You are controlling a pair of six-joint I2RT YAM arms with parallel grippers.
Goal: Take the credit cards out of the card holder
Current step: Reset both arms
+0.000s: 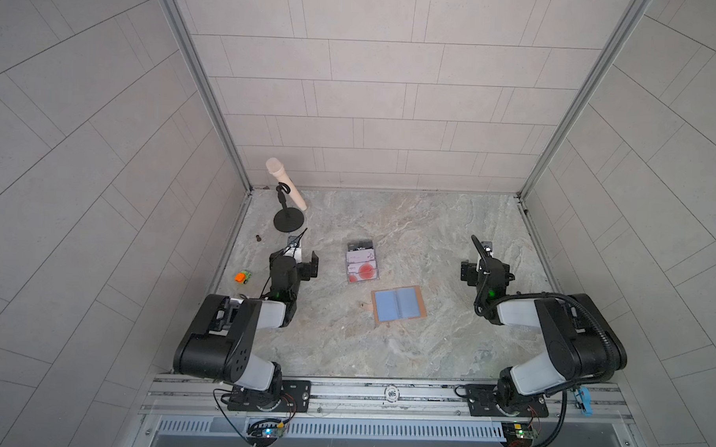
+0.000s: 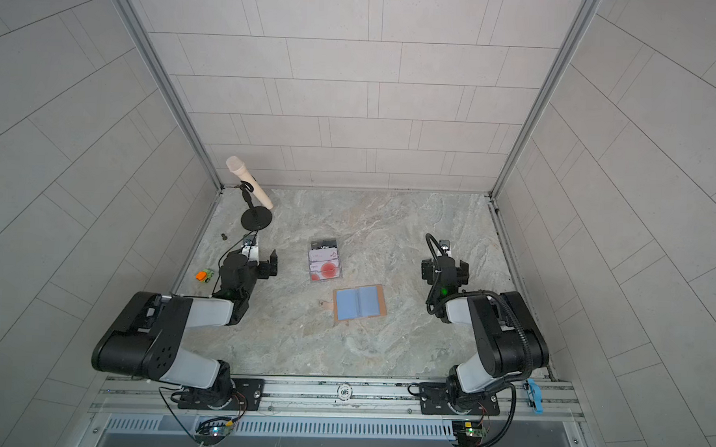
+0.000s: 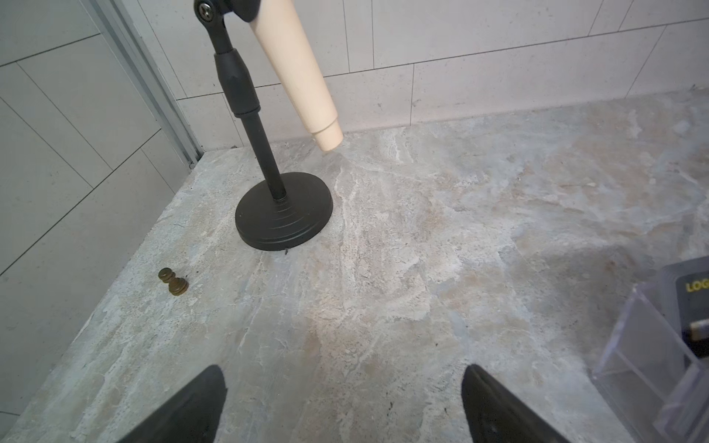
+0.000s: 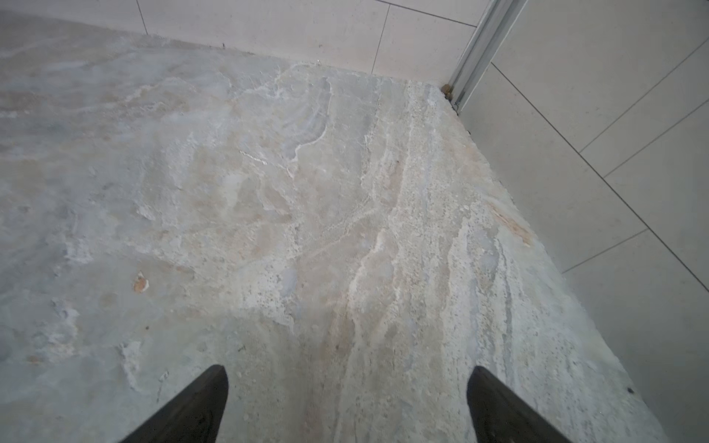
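A clear plastic card holder (image 1: 362, 262) (image 2: 325, 262) stands mid-table in both top views. Its tiers carry several credit cards (image 1: 363, 270): a black one at the back, then pink-and-white ones with red circles. One corner of the holder (image 3: 652, 368) shows in the left wrist view with the black card behind it. My left gripper (image 1: 304, 258) (image 3: 343, 387) hovers to the holder's left, open with nothing between its fingers. Well to the holder's right, my right gripper (image 1: 486, 270) (image 4: 347, 387) is open over bare stone.
A cream microphone (image 1: 286, 185) on a black stand (image 3: 284, 214) occupies the back left corner. A small brown pawn-shaped piece (image 3: 173, 282) and an orange toy car (image 1: 244, 276) lie near the left wall. An open blue booklet (image 1: 398, 304) lies in front of the holder.
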